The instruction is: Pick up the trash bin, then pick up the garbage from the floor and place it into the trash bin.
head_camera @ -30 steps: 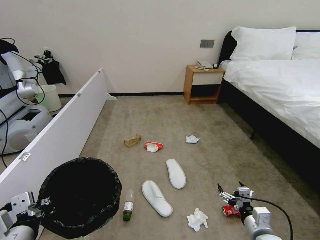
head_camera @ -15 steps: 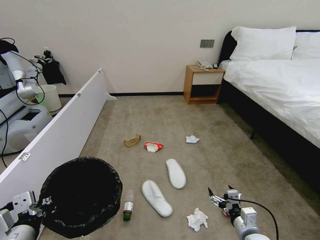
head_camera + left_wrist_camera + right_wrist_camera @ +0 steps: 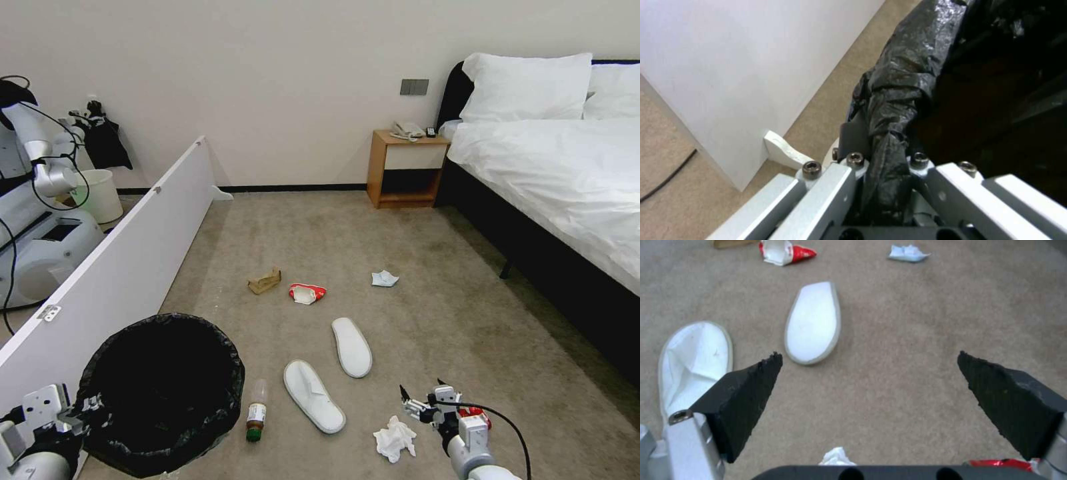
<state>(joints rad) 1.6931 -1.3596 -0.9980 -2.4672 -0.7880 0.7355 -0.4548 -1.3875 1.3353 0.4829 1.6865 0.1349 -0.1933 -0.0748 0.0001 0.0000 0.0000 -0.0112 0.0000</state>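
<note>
The trash bin point(image 3: 163, 393), lined with a black bag, is at the near left, and my left gripper point(image 3: 80, 408) is shut on its rim point(image 3: 889, 156). My right gripper point(image 3: 421, 395) hovers open low over the carpet, with bare floor between its fingers point(image 3: 869, 356). Beside it lie a white tissue point(image 3: 395, 439) point(image 3: 835, 456) and a crushed red can point(image 3: 481, 419) point(image 3: 1000, 462), the can half hidden behind the wrist. Two white slippers point(image 3: 352, 347) point(image 3: 313, 395) and a green-capped bottle point(image 3: 255, 413) lie in the middle. Farther off are brown paper point(image 3: 265, 281), a red-white packet point(image 3: 307, 293) and a pale blue mask point(image 3: 385, 279).
A long white board point(image 3: 127, 267) stands along the left. A bed point(image 3: 567, 187) fills the right side, with a wooden nightstand point(image 3: 407, 170) at the far wall. Another robot arm point(image 3: 40, 220) and a cream bucket point(image 3: 100, 195) sit behind the board.
My right gripper has moved left and nearer to me, off the red can and toward the tissue, staying open. The left gripper and the bin have not moved.
</note>
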